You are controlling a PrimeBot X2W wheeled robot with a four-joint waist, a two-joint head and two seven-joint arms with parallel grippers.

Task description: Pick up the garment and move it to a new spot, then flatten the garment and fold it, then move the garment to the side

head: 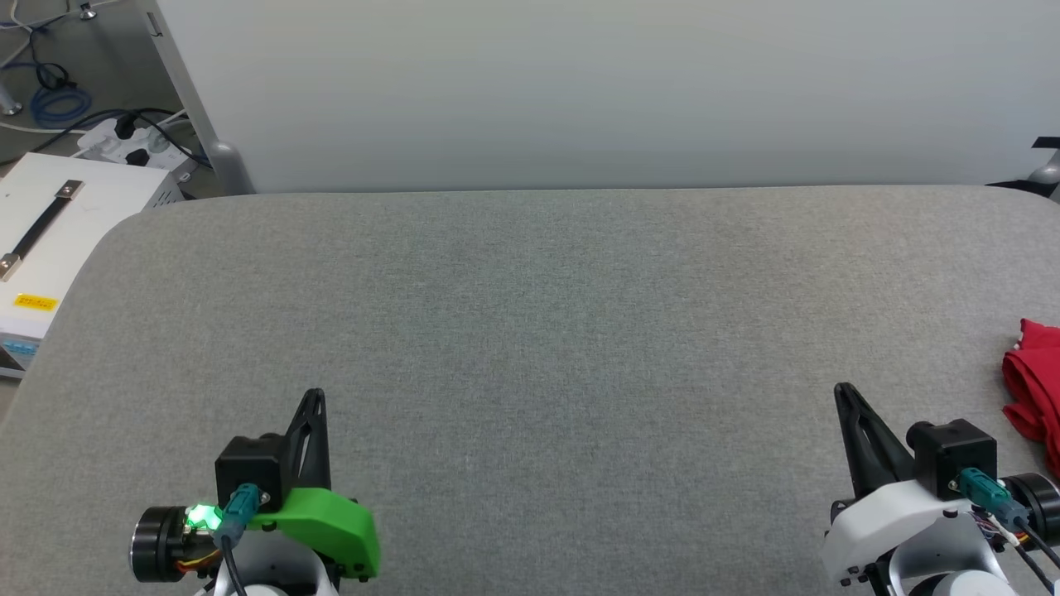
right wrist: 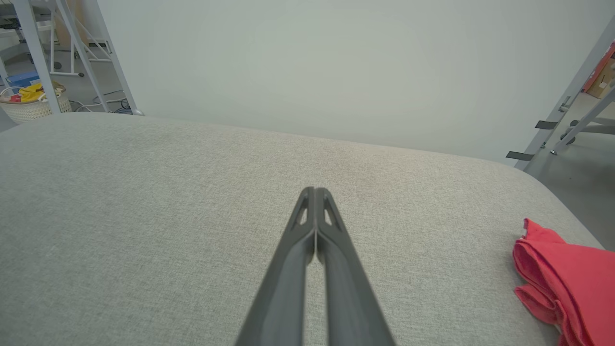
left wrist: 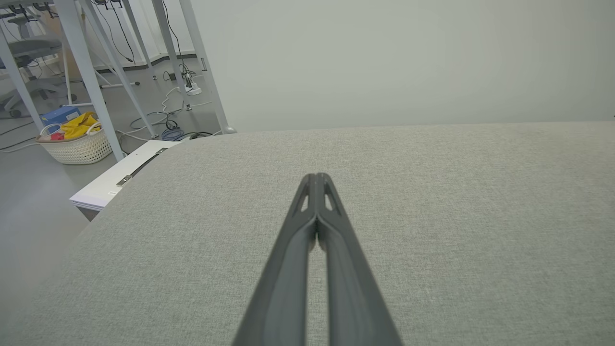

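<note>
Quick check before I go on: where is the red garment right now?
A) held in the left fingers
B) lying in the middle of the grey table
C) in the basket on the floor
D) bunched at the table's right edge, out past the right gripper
D: the garment lies bunched at the right edge of the grey table, out beyond the right gripper, whose fingers are shut and hold nothing.

The red garment [head: 1035, 389] is cut off by the picture's right edge.
</note>
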